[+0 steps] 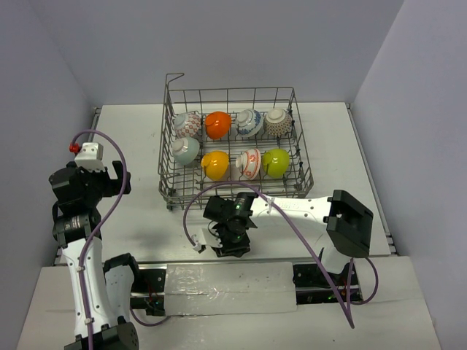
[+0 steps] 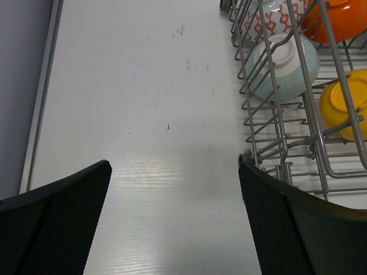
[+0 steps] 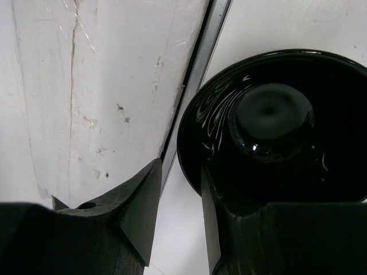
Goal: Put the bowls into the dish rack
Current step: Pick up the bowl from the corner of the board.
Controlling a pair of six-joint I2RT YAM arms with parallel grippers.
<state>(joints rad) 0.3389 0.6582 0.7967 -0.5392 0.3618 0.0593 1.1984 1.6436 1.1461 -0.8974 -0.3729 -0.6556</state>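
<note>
The right gripper (image 3: 179, 189) points down near the table's near edge. Its fingers (image 3: 137, 212) are partly apart, astride the rim of the glossy black bowl (image 3: 269, 114). The outer finger stands clear of the rim with a sliver of white surface between them. The other lies over the bowl's dark gloss, where contact cannot be told, and nothing looks pinched. The black bowl sits on the table (image 3: 298, 23) just beside a metal rail (image 3: 200, 63), and past the rail lies a scuffed white board (image 3: 86, 86). The left gripper (image 2: 174, 172) hangs with its jaws spread wide, holding nothing, over the white table just left of the dish rack (image 2: 269, 123). The dish rack stands on the far half of the table with a raised wire loop at its far left corner. It holds eight bowls in two rows:

- **Far row:** red-and-white bowl (image 1: 187, 124), orange bowl (image 1: 217, 124), blue-patterned bowl (image 1: 249, 122), white-patterned bowl (image 1: 277, 122).
- **Near row:** pale teal bowl (image 1: 185, 151), yellow bowl (image 1: 215, 164), red-patterned bowl (image 1: 249, 162), lime green bowl (image 1: 276, 162).

The tabletop is matt white with faint marks and a band of glare. Pale lavender-grey walls (image 1: 219, 44) close it in on three sides.
</note>
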